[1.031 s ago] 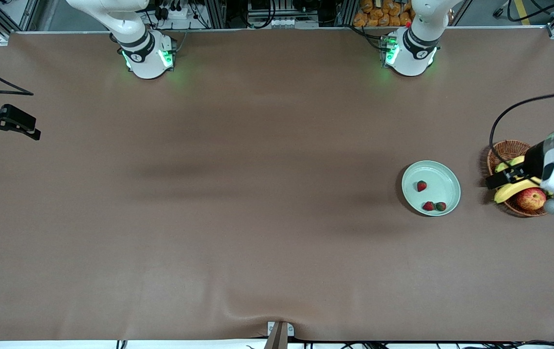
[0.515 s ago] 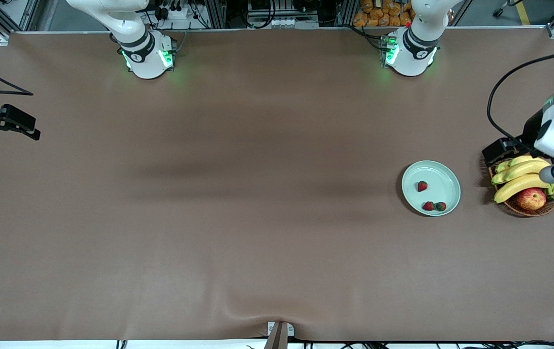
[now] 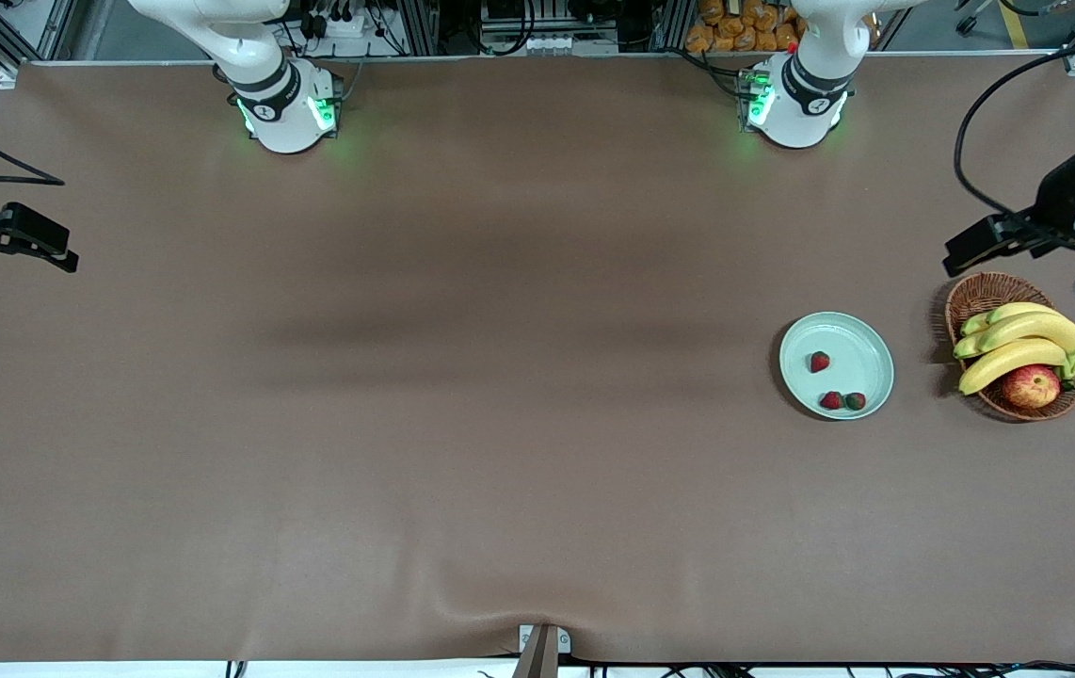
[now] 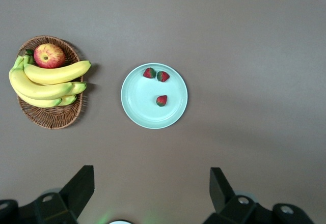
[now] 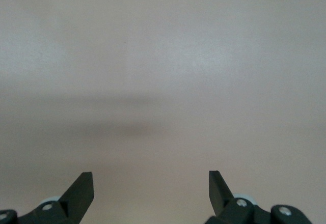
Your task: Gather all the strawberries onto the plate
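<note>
The pale mint-green plate [image 3: 867,350] lies toward the left arm's end of the table and holds three strawberries: one [image 3: 818,362] alone and two [image 3: 831,400] [image 3: 855,401] side by side near its rim. The left wrist view shows the plate [image 4: 140,99] and the berries [image 4: 161,100] [image 4: 149,73] [image 4: 163,76] on it. My left gripper [image 3: 961,256] is open and empty, up in the air over the table beside the basket; its jaws stand wide apart [image 4: 152,183]. My right gripper [image 3: 62,259] is open and empty [image 5: 151,180], waiting over the right arm's end of the table.
A brown wicker basket [image 3: 980,294] with bananas [image 3: 1018,344] and a red-yellow apple [image 3: 1032,386] stands beside the plate, at the table's edge. It also shows in the left wrist view [image 4: 51,119]. A cable hangs above the left gripper.
My left gripper has lifted off the basket and drawn back toward the robots' side, uncovering the bananas and basket. The plate, strawberries and right arm have not moved.
</note>
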`<state>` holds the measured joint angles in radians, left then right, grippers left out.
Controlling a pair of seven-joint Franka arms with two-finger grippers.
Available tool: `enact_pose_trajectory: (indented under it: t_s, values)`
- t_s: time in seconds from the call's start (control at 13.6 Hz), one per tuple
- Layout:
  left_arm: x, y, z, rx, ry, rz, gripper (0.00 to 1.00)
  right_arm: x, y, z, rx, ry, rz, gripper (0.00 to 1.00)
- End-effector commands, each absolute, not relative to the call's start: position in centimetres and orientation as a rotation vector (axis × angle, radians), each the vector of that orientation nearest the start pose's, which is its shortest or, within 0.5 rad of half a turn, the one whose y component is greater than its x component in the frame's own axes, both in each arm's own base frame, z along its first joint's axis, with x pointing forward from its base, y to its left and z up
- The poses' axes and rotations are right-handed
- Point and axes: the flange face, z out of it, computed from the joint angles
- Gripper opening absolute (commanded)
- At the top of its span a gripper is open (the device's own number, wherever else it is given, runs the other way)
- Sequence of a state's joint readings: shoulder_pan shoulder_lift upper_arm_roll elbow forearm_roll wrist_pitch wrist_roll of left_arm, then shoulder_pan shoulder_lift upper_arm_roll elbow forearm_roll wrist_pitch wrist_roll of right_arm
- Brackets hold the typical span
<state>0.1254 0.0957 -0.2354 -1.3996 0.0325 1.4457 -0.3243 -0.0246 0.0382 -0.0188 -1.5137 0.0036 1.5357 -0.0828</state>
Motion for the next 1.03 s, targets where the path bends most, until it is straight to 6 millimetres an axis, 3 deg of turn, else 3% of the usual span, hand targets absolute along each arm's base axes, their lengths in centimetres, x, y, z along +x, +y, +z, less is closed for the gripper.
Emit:
enact_pose_trajectory:
  t_s: [0.0, 0.29, 0.66, 0.96]
  values:
    - [54.3, -4.7, 64.5, -3.111, -0.267, 0.087, 1.0, 56.3, -2.5, 62.7, -3.134, -0.039, 0.031, 1.0]
    - [51.4, -4.2, 64.2, -3.125, -0.238, 0.062, 1.0, 56.5, -2.6, 62.4, -3.134, -0.039, 0.04, 1.0]
    - [52.5, -4.8, 63.6, -3.132, -0.231, 0.059, 1.0, 56.5, -3.2, 62.3, -3.135, -0.029, 0.045, 1.0]
    - [53.0, -4.0, 63.4, -3.133, -0.245, 0.049, 1.0, 56.6, -2.8, 62.4, -3.133, -0.039, 0.033, 1.0]
